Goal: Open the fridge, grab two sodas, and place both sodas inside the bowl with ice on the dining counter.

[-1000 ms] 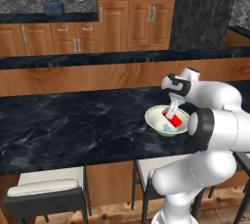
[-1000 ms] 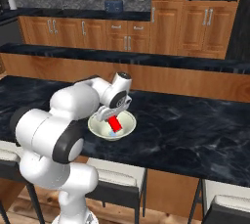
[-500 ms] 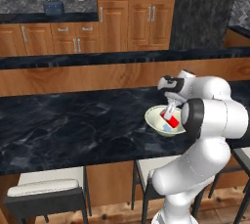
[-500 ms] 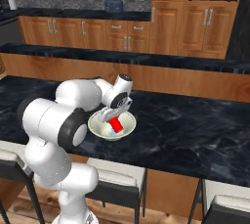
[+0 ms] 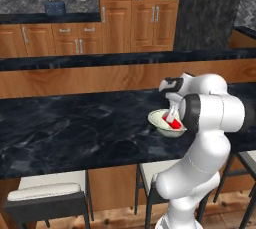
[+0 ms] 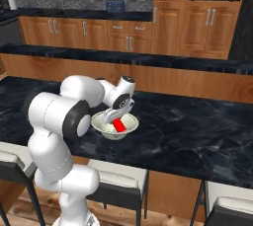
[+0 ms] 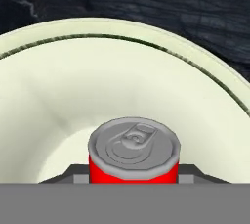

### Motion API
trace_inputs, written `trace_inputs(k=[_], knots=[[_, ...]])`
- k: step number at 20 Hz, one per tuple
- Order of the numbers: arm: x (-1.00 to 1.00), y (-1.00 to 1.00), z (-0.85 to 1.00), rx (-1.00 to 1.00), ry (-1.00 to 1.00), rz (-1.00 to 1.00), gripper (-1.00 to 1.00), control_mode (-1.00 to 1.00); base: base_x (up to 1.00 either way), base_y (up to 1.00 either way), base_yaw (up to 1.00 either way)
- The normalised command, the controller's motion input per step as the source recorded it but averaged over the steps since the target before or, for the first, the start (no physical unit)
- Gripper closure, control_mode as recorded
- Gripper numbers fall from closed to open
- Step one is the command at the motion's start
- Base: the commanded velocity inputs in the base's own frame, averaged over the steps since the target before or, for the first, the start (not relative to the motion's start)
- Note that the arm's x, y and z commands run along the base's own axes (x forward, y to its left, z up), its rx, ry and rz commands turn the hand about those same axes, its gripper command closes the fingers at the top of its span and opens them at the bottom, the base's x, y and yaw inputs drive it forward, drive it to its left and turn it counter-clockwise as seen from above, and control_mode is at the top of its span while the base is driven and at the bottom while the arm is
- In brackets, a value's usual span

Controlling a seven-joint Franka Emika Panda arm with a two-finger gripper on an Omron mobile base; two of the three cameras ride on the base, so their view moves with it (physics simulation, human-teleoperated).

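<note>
A: Hand view first. A red can (image 7: 134,155) with a silver top and pull tab stands right in front of the camera, and the two dark finger tips (image 7: 73,174) sit against its sides, one on each flank. Behind it curves the cream inside of the bowl (image 7: 58,91), and past the rim lies the black veined dining counter (image 7: 171,8).

B: So the gripper is clamped on the can?

A: Yes, both fingers press on it. In the left base view the gripper (image 5: 171,118) hangs over the bowl (image 5: 159,118) with the can (image 5: 172,121) tilted in it, its lower end down inside the bowl.

B: And where does the bowl sit?

A: On the dining counter (image 5: 75,128), toward the near edge, above the white-cushioned stools (image 5: 45,190). The right base view shows the same: the bowl (image 6: 103,123), the can (image 6: 118,125) slanted within it, and the gripper (image 6: 117,120) bent down over it from the left.

B: Any ice?

A: It seems so; a small pale blue piece lies in the bowl, mostly hidden by the can.

B: Behind the counter?

A: Wooden cabinets (image 6: 99,35) under a second dark worktop.
</note>
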Motion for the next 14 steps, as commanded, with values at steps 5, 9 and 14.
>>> trace_inputs(k=[5, 9, 14], knots=[[0.0, 0.0, -0.16, 0.0, 0.0, 0.02, 1.0, -1.0, 0.0, 0.0, 0.0], [-0.02, 0.0, -0.1, -0.01, 0.0, 0.01, 1.0, -1.0, 0.0, 0.0, 0.0], [-0.53, 0.03, -0.01, -0.05, -0.06, 0.0, 1.0, -1.0, 0.0, 0.0, 0.0]])
